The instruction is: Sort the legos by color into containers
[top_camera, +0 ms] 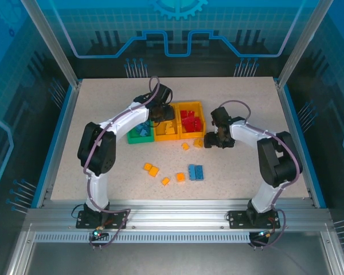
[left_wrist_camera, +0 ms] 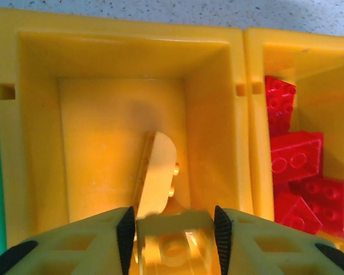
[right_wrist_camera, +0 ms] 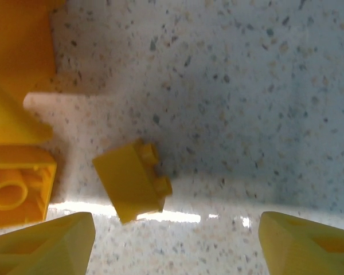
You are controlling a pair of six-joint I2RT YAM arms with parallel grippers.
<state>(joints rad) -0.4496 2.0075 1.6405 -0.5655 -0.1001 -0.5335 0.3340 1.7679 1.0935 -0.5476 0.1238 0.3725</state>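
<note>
Left gripper (left_wrist_camera: 173, 224) right up at the lens: jaws narrow, a yellow brick (left_wrist_camera: 172, 246) filling the gap between the pads, over the middle bin (left_wrist_camera: 40, 143). Whether the pads actually pinch it I can't tell, because its edge is blurred. One more yellow piece (left_wrist_camera: 157, 172) stands on edge on that bin's floor. Next door, the right-hand bin (left_wrist_camera: 255, 143) shows at least four red bricks (left_wrist_camera: 295, 157). That makes three bins in a row, counting the green bin (top_camera: 133, 137) with blue bricks (top_camera: 142, 130) inside. Right gripper (right_wrist_camera: 176, 223), jaws wide apart, hovers over a loose yellow brick (right_wrist_camera: 132, 180) on the table (top_camera: 246, 97). Overhead, I count six loose yellow-orange pieces (top_camera: 154, 171) and one blue cluster (top_camera: 195, 172). Speckled pale top, blue edge strips (top_camera: 57, 149), blue-panelled walls. Open room behind the row and down both sides.
</note>
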